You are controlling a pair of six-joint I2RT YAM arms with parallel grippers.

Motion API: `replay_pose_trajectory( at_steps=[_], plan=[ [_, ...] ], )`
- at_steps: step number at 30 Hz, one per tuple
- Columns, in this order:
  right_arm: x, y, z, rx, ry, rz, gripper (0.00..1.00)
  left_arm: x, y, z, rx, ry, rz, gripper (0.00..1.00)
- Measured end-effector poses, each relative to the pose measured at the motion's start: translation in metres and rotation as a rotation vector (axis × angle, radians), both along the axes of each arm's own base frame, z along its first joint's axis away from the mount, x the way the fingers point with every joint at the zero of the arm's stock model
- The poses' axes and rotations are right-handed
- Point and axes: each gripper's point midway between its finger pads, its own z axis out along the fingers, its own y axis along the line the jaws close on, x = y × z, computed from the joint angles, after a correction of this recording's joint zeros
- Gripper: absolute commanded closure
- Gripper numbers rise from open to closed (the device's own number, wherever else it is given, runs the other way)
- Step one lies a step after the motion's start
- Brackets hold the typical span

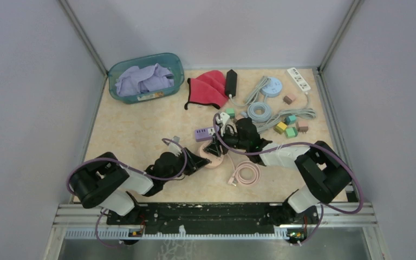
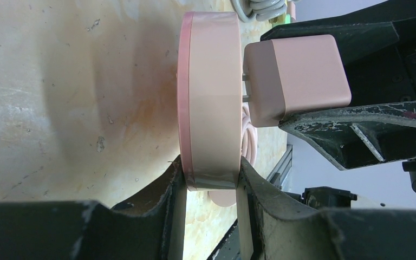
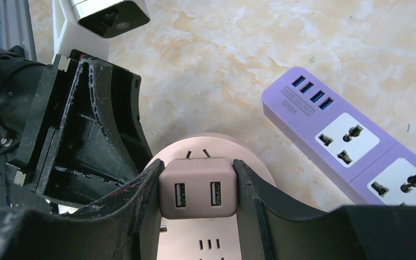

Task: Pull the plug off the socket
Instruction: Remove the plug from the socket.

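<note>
Meeting near the middle of the beige surface (image 1: 141, 135), the two arms work against each other. A purple power strip (image 3: 346, 135) lies just beyond on the far side, touched by neither. The left pincer (image 2: 210, 176) is clamped across the rim of the round pink socket (image 2: 211, 97), likely to anchor it so it cannot lift with the plug. The right pincer (image 3: 196, 179) grips the flat sides of the pink USB charger plug (image 3: 196, 195), seated on the socket's face. Its prongs (image 2: 245, 86) show bare metal in the gap, so it looks partly drawn, not free.
</note>
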Motion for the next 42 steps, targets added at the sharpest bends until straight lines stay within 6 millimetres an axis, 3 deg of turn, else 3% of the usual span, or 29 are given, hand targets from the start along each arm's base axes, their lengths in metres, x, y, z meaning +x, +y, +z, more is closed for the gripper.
replay_pose_trajectory(
  at_steps=[10, 18, 24, 33, 42],
  plan=[
    [0.002, -0.004, 0.004, 0.005, 0.010, 0.034, 1.00, 0.000, 0.001, 0.002, 0.001, -0.008, 0.001, 1.00],
    [-0.003, 0.002, 0.034, 0.061, -0.038, 0.108, 1.00, -0.001, 0.005, -0.004, 0.018, 0.003, 0.008, 1.00],
    [-0.002, -0.001, 0.039, 0.051, -0.052, 0.127, 1.00, -0.002, 0.006, -0.004, 0.020, 0.003, 0.010, 1.00],
    [0.025, -0.009, 0.065, -0.022, -0.103, 0.113, 1.00, -0.003, 0.008, -0.005, 0.028, -0.004, 0.007, 1.00],
    [0.042, -0.039, 0.054, -0.066, -0.052, 0.053, 1.00, -0.002, 0.009, -0.004, 0.026, -0.011, 0.002, 1.00]
  ],
)
